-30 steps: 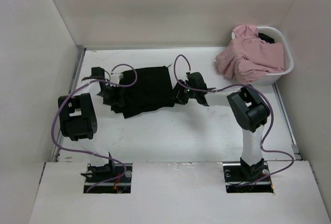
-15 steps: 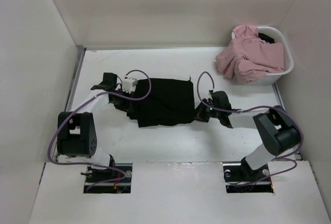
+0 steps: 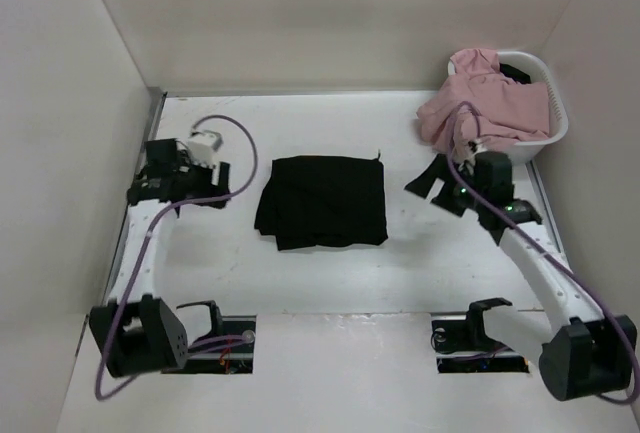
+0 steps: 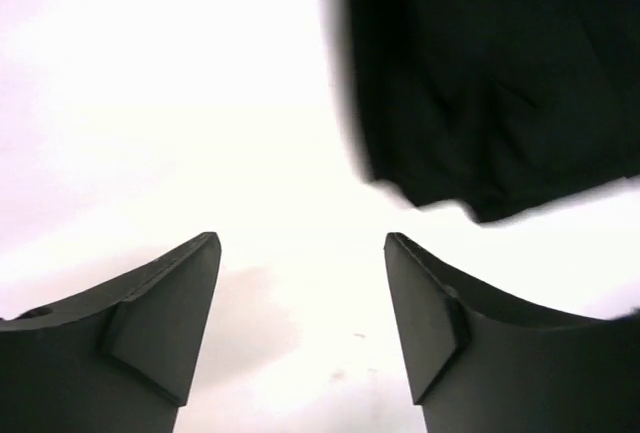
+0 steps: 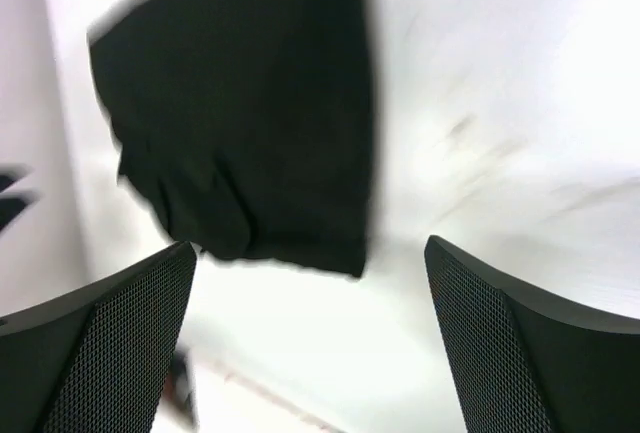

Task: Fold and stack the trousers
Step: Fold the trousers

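The trousers (image 3: 322, 201) lie folded in a flat black rectangle at the middle of the table (image 3: 330, 273), apart from both arms. The left gripper (image 3: 218, 181) is off to their left and the right gripper (image 3: 424, 179) off to their right, each facing the cloth with jaws spread wide, gripping nothing

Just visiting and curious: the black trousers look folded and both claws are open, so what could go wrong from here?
The trousers lie folded but loose, with uneven layers at the near left corner; another grab might pull the fold apart. The right arm's purple cable loops beside the pink garment hanging over the basket and could snag it.
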Tool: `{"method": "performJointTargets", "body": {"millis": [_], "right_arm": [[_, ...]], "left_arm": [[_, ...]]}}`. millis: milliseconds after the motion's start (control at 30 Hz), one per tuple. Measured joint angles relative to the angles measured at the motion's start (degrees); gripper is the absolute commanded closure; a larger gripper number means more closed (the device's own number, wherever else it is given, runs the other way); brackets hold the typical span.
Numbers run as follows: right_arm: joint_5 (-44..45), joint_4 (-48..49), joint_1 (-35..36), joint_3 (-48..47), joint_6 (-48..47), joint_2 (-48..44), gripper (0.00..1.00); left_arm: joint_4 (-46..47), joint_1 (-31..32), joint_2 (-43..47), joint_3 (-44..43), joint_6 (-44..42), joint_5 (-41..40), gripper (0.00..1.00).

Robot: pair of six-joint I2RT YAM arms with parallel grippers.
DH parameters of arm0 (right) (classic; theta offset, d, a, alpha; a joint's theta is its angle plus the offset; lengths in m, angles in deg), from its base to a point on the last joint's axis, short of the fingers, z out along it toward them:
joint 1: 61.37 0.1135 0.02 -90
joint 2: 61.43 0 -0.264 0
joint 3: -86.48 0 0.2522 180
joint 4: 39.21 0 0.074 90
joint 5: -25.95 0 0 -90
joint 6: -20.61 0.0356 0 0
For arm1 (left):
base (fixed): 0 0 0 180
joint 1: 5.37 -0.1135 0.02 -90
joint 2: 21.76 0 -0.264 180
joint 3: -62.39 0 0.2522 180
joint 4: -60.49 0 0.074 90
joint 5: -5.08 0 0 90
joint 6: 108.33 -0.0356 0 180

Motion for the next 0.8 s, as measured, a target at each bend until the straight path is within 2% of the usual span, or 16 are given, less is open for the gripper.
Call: {"method": "performJointTargets", "body": {"millis": [100, 167, 367, 533, 800], "right_arm": [[7.02, -10.51, -4.11, -11.52, -7.8, -1.03, 0.0], [13.29, -15.08, -4.11, -16.96, -11.28, -0.74, 0.0], [30.08, -22.67, 0.76, -20.24, -14.78, -1.64, 0.0], [36.13, -25.99, 0.94, -20.24, -14.67, -3.15, 0.0], [38.16, -28.22, 0.94, -20.13, -15.21, -8.46, 0.0]], "left_arm": [[2.16, -8.83, 7.37, -2.51, 0.87, -3.26, 0.29], [3.48, -12.85, 9.86, -2.93, 1.38, -6.03, 0.29], [3.48, -20.81, 10.19, 0.17, 3.39, -10.45, 0.29], [1.09, -22.95, 13.0, 4.15, 5.27, -11.63, 0.29], [-3.91, -22.93, 24.2, 4.96, 7.85, -11.76, 0.29]]}}
